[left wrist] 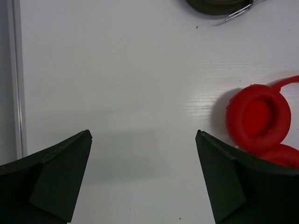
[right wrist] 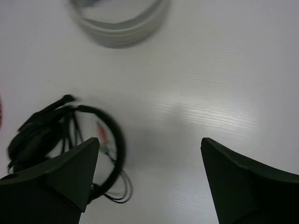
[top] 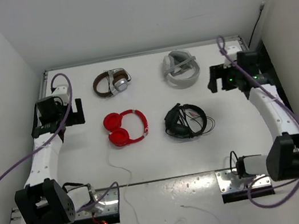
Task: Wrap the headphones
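The red headphones (top: 126, 127) lie flat at the table's centre-left, both ear cups on the left and the headband curving right. Their thin white cable (top: 125, 200) trails loose toward the near edge. My left gripper (top: 77, 111) hovers open just left of them, empty. In the left wrist view one red ear cup (left wrist: 258, 117) shows right of the gripper (left wrist: 144, 135), beside the right finger. My right gripper (top: 216, 79) is open and empty at the far right, away from the red headphones. In its own view the gripper (right wrist: 149, 140) has bare table and part of the black headphones between the fingers.
Black headphones (top: 183, 120) with a black cable lie right of the red pair, also in the right wrist view (right wrist: 42, 135). Brown-and-silver headphones (top: 111, 82) and a white-grey headset (top: 181, 69) sit at the back. White walls close in on both sides.
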Available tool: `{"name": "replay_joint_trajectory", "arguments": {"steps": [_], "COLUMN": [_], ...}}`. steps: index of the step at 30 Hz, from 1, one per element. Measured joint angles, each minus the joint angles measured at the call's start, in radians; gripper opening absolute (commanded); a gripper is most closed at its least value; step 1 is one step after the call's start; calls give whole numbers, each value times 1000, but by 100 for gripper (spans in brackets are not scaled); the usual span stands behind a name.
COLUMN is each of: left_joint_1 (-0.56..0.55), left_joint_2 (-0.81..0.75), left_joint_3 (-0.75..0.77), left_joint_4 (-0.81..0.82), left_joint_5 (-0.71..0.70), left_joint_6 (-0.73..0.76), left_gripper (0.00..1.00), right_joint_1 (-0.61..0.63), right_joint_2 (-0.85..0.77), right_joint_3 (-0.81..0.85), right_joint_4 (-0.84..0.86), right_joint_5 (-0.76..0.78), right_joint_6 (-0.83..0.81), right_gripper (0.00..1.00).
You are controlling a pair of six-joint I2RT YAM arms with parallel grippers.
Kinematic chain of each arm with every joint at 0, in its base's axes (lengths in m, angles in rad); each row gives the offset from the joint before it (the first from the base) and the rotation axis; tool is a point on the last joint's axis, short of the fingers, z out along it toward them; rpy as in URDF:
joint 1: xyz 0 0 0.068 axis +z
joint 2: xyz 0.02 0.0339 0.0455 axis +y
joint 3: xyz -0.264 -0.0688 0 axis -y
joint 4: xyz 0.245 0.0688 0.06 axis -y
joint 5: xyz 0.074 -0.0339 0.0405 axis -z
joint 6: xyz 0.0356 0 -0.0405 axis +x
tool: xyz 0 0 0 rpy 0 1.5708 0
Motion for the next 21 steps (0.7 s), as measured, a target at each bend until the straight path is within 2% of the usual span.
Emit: {"name": "replay_joint_trajectory", "arguments": {"steps": [2,4,6,10,17,21], "left_joint_1": [0,0,0,0,5,6], "left_joint_2": [-9,-7,-1,7,7,7], "left_joint_3": [0,1,7,25,37,37], "left_joint_4": [0,-5,-23,-48,-54,-56], "left_joint_5": [3,0,-2,0,-3,-13], "left_joint_6": [0,-5,-13,-36,-54,-57], "left_gripper": [100,100,100,100,100,100], "right_joint_1": [134,332,440,488,818,875], "right_joint_2": [-16,-27,-13,101,270,371], "right_joint_3": [0,0,4,60,107,171], "right_joint_4": [3,11,7,-16,-11,-17], "right_joint_5": [40,116,98,163,406,428], "right_joint_6": [16,42,74,148,182,212], "right_gripper": [89,89,88,86,85,83]}}
